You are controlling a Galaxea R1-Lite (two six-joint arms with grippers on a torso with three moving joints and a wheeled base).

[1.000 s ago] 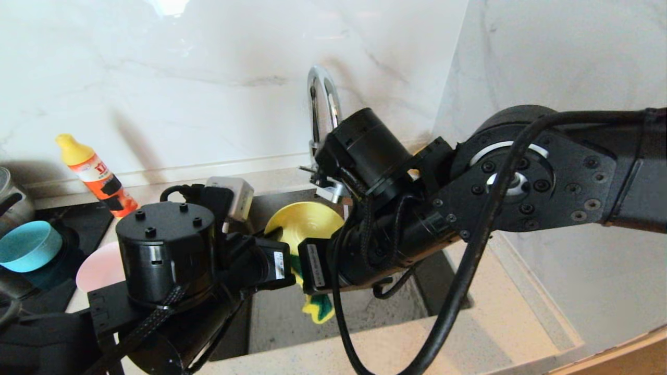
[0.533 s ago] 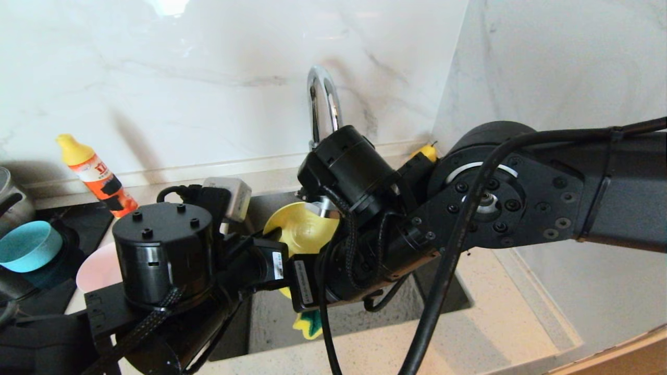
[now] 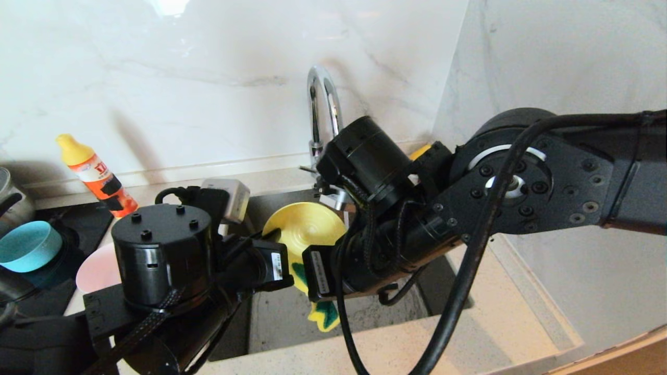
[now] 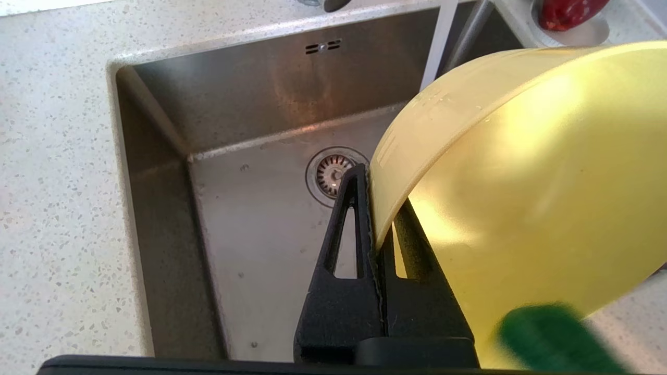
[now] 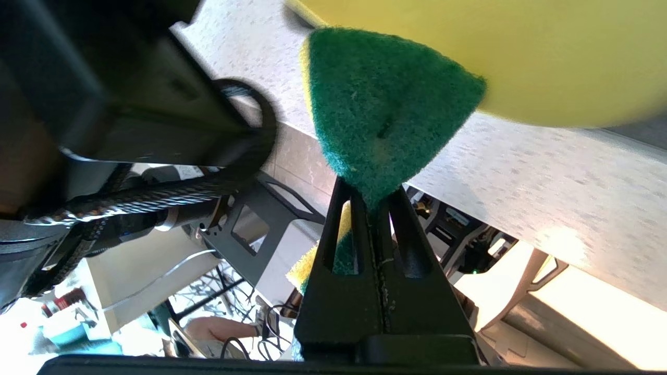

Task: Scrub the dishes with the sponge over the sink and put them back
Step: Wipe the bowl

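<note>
A yellow bowl (image 3: 305,229) (image 4: 521,187) hangs tilted on its side over the sink (image 3: 281,317) (image 4: 250,219). My left gripper (image 4: 372,208) is shut on its rim, one finger inside and one outside. The right gripper (image 5: 371,200) is shut on the sponge (image 5: 380,104) (image 3: 323,312), whose green face presses against the bowl (image 5: 469,52). In the head view the right arm covers the place where sponge and bowl meet. The pale pink bowl (image 3: 96,268) and the light blue bowl (image 3: 26,245) rest on the counter at the left.
The chrome faucet (image 3: 320,109) rises behind the sink, close over the right wrist. An orange bottle with a yellow cap (image 3: 99,177) stands at the back left. A white saucer with something red (image 4: 570,23) lies beside the sink. The drain strainer (image 4: 331,174) lies under the bowl.
The right arm dipped toward the near left with the sponge, then came back up and to the right. The yellow bowl and the left arm have hardly moved.
</note>
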